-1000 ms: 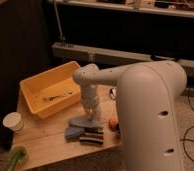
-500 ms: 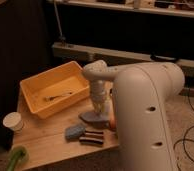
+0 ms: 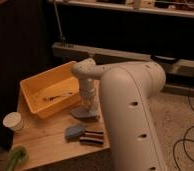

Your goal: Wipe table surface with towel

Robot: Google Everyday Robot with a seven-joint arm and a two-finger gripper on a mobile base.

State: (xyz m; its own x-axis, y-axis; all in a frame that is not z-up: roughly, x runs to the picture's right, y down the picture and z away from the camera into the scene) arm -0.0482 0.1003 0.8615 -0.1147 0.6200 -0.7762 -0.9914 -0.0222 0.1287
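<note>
At the left edge of the table [image 3: 45,144] stands a white cup [image 3: 12,121], with something green [image 3: 17,157] at the near corner, hard to say what. A yellow tray [image 3: 31,95] sits on the far side. Right of it the tool [image 3: 88,107] points down, clenched, apparently above the towel [image 3: 80,115], which lies on the wood. A blue-grey pad [image 3: 75,131] and a dark striped block [image 3: 93,137] lie nearer, while the white arm [image 3: 135,110] fills the right.

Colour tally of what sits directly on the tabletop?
Grey-blue: 2 (towel, pad)
Yellow: 1 (tray)
White: 1 (cup)
Dark striped: 1 (block)
Green: 1 (object, near corner)
Total: 6
End effector shut above the towel, beside the tray.
</note>
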